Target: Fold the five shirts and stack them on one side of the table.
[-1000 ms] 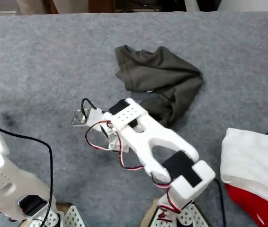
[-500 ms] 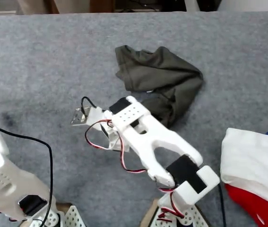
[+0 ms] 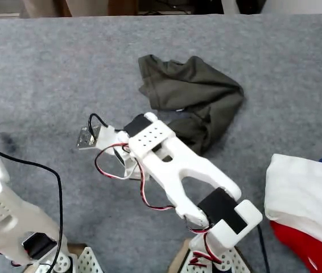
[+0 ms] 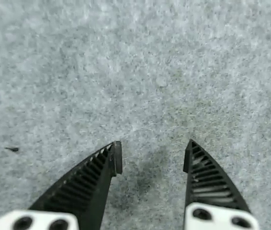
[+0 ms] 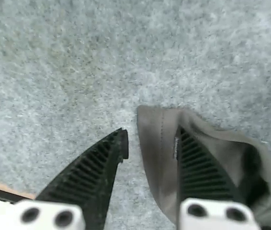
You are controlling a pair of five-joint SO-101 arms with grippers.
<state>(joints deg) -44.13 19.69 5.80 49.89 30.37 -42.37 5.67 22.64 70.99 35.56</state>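
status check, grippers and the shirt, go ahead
Left gripper open over bare table. Right gripper open, astride an edge of the dark shirt, which lies crumpled. Pile of white and red shirts at table's side, nothing blocking.

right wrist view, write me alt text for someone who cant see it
The right claw hangs open above a grey table, straddling the hemmed edge of a crumpled olive-grey shirt. One black ridged finger is over the cloth, the other over bare table.
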